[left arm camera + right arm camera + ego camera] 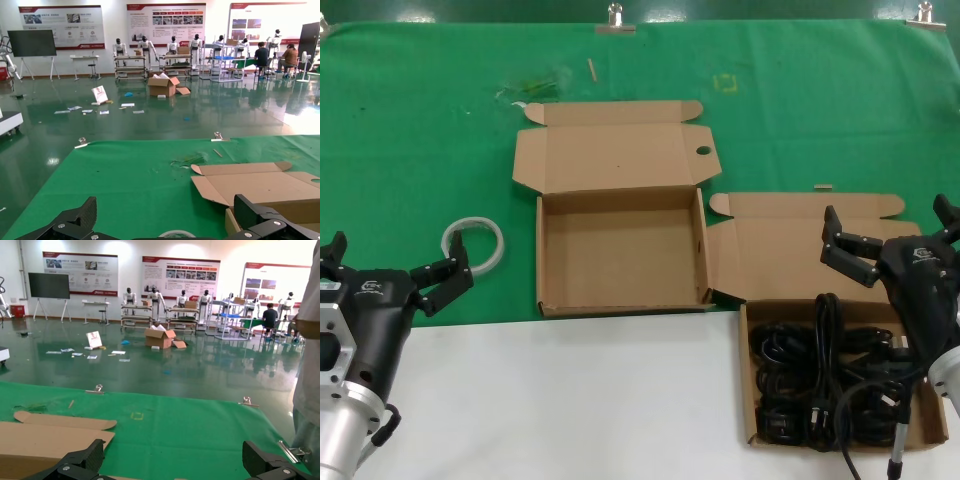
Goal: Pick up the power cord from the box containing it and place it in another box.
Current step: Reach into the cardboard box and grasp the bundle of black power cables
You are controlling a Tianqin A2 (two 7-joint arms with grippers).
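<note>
The power cord (826, 345) lies as a long narrow black bundle on top of a tangle of black cords in the squarish box (748, 400) at the right front, whose plain lid (790, 255) lies open behind it. The wide box (620, 300) in the middle is empty; its lid (615, 155) has a small round hole. My right gripper (888, 222) is open and empty above the back of the cord box. My left gripper (398, 262) is open and empty at the far left. Both grippers also show open in their wrist views (167, 220) (172, 460).
A white tape ring (473, 243) lies on the green cloth just beyond my left gripper. The wide box's lid shows in the left wrist view (260, 185) and the right wrist view (45, 437). Metal clips (615, 18) hold the cloth's far edge. A person (307, 365) stands beyond the table's right side.
</note>
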